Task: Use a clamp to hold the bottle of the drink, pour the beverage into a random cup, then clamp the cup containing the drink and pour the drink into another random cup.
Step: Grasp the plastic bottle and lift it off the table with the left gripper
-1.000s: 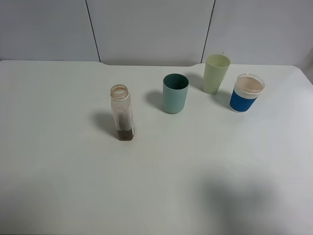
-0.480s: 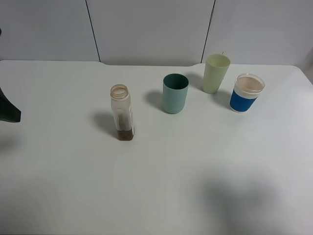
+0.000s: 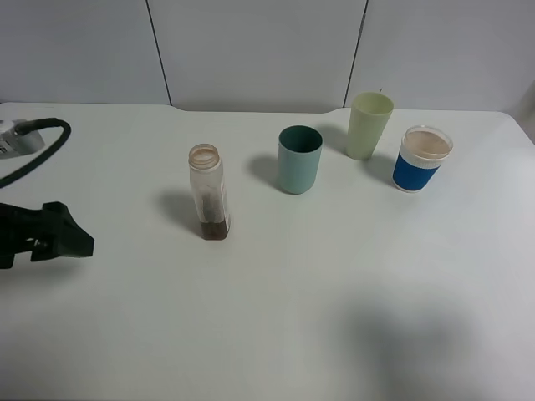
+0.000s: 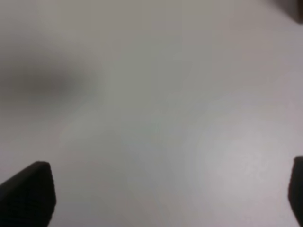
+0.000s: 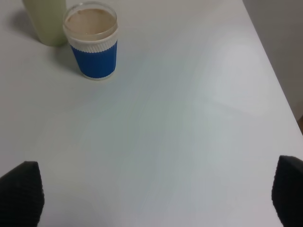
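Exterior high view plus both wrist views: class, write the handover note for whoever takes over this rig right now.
Left gripper: open, empty, left of the bottle, apart.
Right gripper: open, empty, blue-banded cup in its view.
Bottle upright, beverage at its bottom; teal cup and blue-banded cup upright to its right.
Done: nothing poured.
Left: grip bottle, pour into teal cup, then that into blue-banded cup.

Bottle (image 3: 209, 194) on the desk (image 3: 276, 317) right of the left jaws, nearest cup (image 3: 299, 160) farther right, tall cup (image 3: 369, 125) beyond it, last cup (image 3: 422, 159) ahead of the right jaws
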Tool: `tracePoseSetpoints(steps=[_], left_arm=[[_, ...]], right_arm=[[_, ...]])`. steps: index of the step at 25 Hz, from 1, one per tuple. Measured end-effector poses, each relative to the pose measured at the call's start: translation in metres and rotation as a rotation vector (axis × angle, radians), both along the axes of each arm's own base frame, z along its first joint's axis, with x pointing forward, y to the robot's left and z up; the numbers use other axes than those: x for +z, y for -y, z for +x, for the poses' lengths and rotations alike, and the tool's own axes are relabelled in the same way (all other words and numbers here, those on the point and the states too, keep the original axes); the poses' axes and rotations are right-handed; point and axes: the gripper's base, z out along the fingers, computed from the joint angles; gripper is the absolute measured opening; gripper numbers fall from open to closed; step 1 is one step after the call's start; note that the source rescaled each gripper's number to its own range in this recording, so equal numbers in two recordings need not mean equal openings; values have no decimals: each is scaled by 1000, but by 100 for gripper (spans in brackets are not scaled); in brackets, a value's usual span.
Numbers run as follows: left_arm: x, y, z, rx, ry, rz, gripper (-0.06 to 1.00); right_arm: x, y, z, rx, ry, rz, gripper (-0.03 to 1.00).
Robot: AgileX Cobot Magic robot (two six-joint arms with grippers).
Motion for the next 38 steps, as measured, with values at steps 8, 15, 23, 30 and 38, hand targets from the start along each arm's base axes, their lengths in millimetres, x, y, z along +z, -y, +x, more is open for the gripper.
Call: tracePoseSetpoints(steps=[8, 15, 23, 30, 38], left_arm=[[-31, 19, -14, -5, 148, -98, 100], [-56, 19, -15, 4, 249, -59, 100], [-84, 32, -4, -63, 272, 50, 100], [-103, 51, -1, -146, 384, 181, 100], [-113, 64, 2, -181, 488, 258, 100]], right_arm=[[0, 0, 0, 0, 0, 0, 88], [0, 0, 0, 0, 0, 0, 88], [0, 0, 0, 0, 0, 0, 88], [0, 0, 0, 0, 0, 0, 88], [0, 0, 0, 0, 0, 0, 88]])
